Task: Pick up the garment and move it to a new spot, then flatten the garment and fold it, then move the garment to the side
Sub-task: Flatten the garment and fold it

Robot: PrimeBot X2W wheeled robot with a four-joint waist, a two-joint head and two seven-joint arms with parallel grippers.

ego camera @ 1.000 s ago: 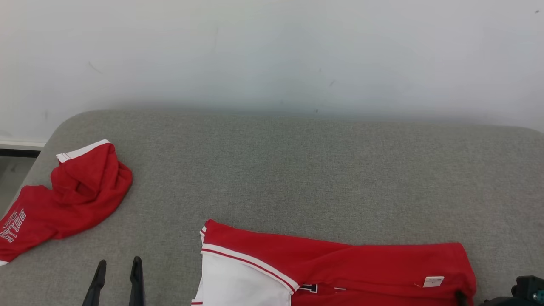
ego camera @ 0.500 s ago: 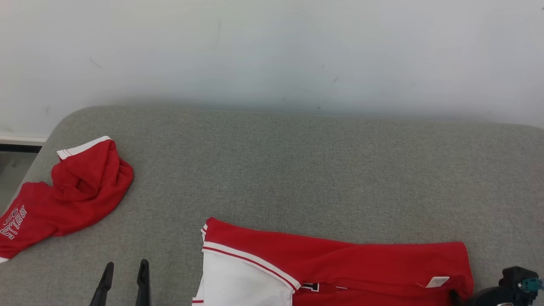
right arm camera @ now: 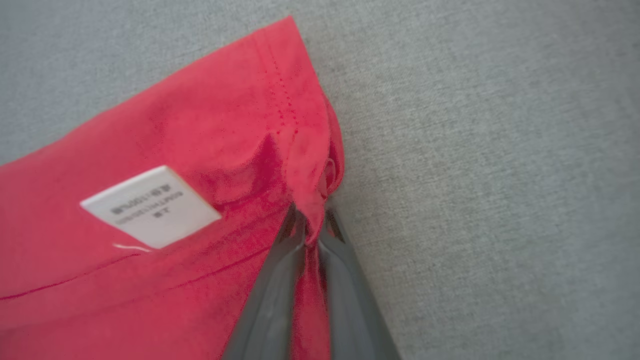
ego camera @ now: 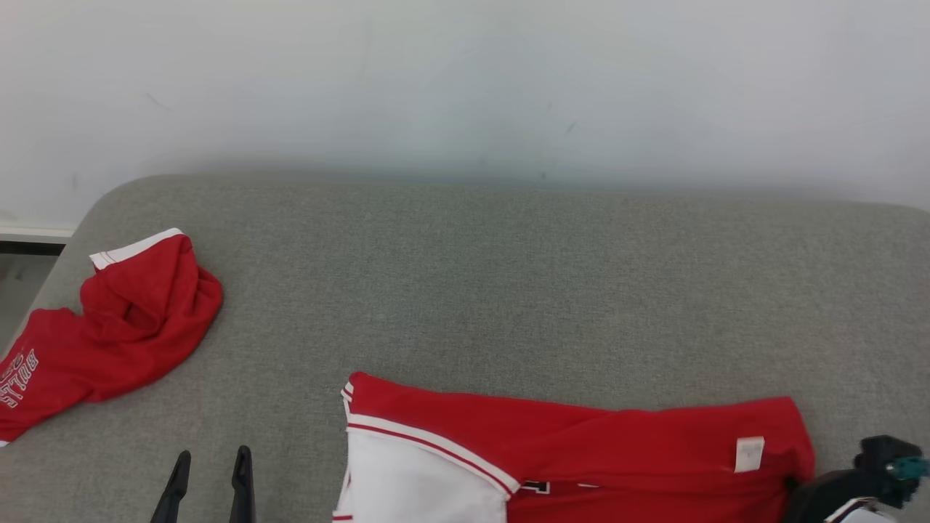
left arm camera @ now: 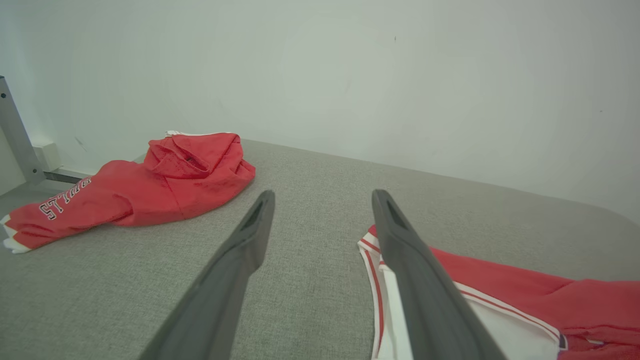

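Currently the red-and-white garment (ego camera: pixel 581 443) is lying along the near edge of the grey surface (ego camera: pixel 508 290), long axis running left to right; the right gripper (right arm camera: pixel 312 220) is pinching a fold at its right corner, while the left gripper (ego camera: pixel 212 461) is hovering spread just beside its left end. The right wrist view is showing that pinch near the white label (right arm camera: pixel 150 206); the head view is showing both ends at once.

On the surface (ego camera: pixel 508 276), the garment (ego camera: pixel 581 450) lies along the head view's bottom edge, centre to right. My right tool (right arm camera: pixel 311 220) pinches its right corner, near the label (ego camera: pixel 749 454). My left tool (ego camera: pixel 212 452) sits lower left, between it and a second garment (ego camera: pixel 123 327) at far left.
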